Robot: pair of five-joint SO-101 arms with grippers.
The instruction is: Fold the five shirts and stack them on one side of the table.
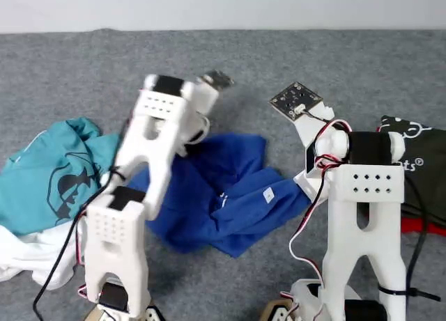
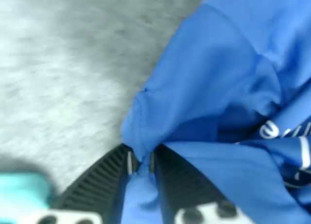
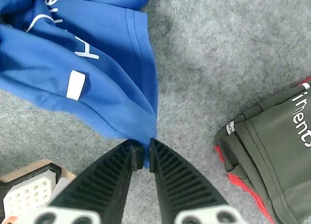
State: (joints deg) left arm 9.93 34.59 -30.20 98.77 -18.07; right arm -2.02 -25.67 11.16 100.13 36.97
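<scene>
A blue shirt lies crumpled in the middle of the grey table between the two arms. My left gripper is shut on a bunched edge of the blue shirt, pinching the cloth between its black ribbed fingers. My right gripper is shut on a corner of the blue shirt near its white tag. In the high view the left arm leans over the shirt's left side and the right arm stands at its right corner.
A teal shirt with a dark print lies at the left, over a white shirt. A dark olive folded shirt over a red one sits at the right edge. Grey table stretches behind.
</scene>
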